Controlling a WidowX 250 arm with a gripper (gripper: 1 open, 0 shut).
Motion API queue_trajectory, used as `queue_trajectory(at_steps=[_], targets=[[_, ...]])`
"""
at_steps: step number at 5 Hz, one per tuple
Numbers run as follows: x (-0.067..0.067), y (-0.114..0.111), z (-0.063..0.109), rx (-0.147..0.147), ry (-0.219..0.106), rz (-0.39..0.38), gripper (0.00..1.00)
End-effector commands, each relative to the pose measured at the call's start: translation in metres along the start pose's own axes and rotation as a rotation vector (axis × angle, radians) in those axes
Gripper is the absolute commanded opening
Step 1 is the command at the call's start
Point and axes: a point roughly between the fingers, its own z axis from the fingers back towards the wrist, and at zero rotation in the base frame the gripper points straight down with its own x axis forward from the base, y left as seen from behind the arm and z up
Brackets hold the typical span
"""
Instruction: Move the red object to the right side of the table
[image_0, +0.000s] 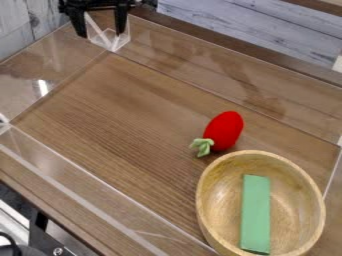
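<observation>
A brown wood-grain finish with a slight sheen is seen on the desk (120, 110), which is edged by low walls (54, 160) of clear, glossy acrylic where glare is caught. The red object (223, 127) looks like soft, matt fabric, with a duller green leafy end. The bowl (214, 215) is made of pale, smooth, matt wood. A flat matt green block (257, 213) is seen inside. The gripper (100, 10) appears dark and matt.
</observation>
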Motion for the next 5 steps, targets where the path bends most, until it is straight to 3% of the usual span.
queue_trajectory(at_steps=[1,3,4,5], targets=[[-0.002,-0.003,0.012,-0.024,-0.044,-0.084,1.00],[-0.009,-0.002,0.014,-0.066,-0.036,-0.223,1.00],[-0.009,-0.011,0.016,-0.081,-0.037,-0.241,1.00],[-0.003,-0.017,0.006,-0.087,-0.043,-0.259,1.00]])
